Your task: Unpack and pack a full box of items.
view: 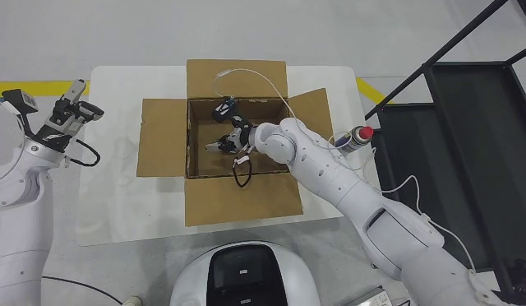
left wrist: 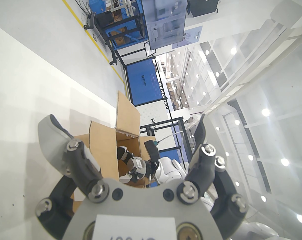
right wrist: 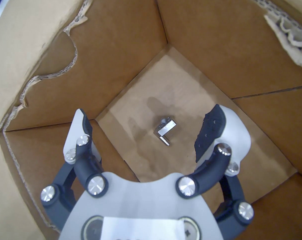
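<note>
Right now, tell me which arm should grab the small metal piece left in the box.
Right. The right claw hangs open inside the box, over the metal piece on its floor. The left claw, also open, is held outside the box, off to one side.

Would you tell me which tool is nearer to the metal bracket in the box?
Right. The right tool hangs open inside the box, above the bracket; the left tool is outside it, at the table's edge.
</note>
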